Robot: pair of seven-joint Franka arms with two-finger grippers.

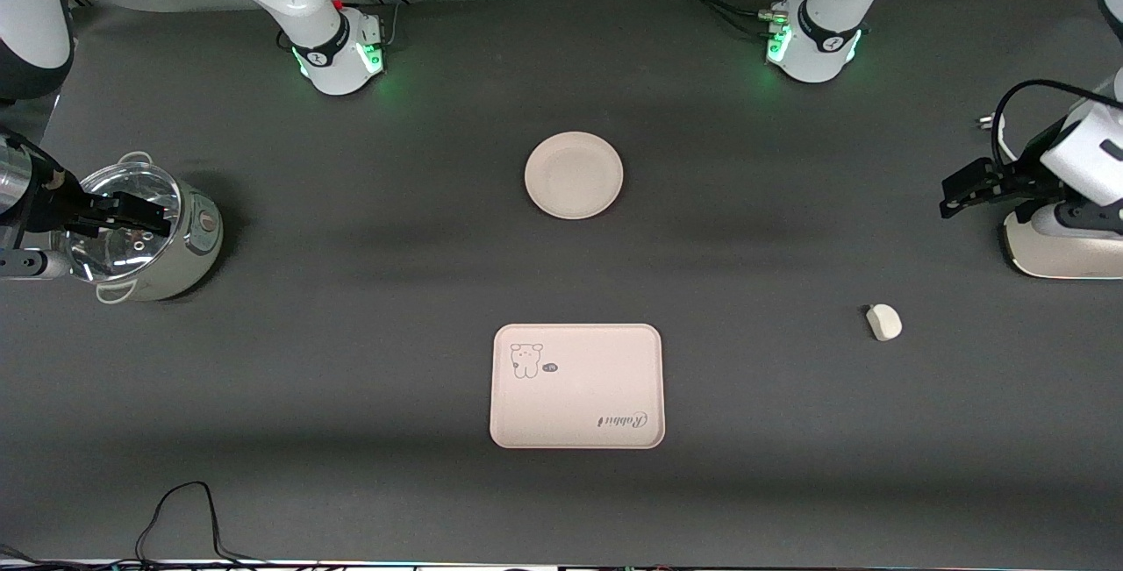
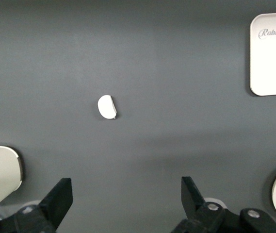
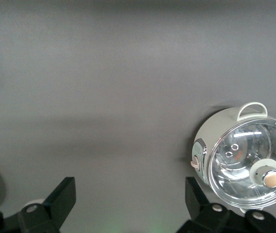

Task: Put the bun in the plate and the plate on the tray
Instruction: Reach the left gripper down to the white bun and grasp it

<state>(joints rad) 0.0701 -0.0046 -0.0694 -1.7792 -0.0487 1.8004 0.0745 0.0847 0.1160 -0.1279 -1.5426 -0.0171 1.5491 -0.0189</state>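
Left pincer: hangs with its fingers spread wide and nothing between them, up over the bench at the left arm's end. In the left wrist view the two dark fingertips stand well apart.
Right pincer: likewise released and empty, over the lidded pot at the right arm's end of the bench; this arm looks to be waiting.
Bun: lies bare on the bench toward the left arm's end, nearer to the front camera than the left pincer's spot, well apart from both plate and tray. Untouched.
Plate: sits empty at mid-bench, farther from the front camera than the tray.
Tray: empty, printed face up, nearer to the front camera than the plate.
Progress: by my reading neither step has begun; the bun comes first, and the left arm is the nearest to it.
Bun handling: probably light and somewhat soft, its matte skin unlikely to slip. A gentle pinch across its narrow middle, from above, should do; too hard a squeeze could dent it.
Plate handling: likely stiff and light, shallow, so the raised rim is the only purchase; grip one edge and keep it level, or the bun could roll off.
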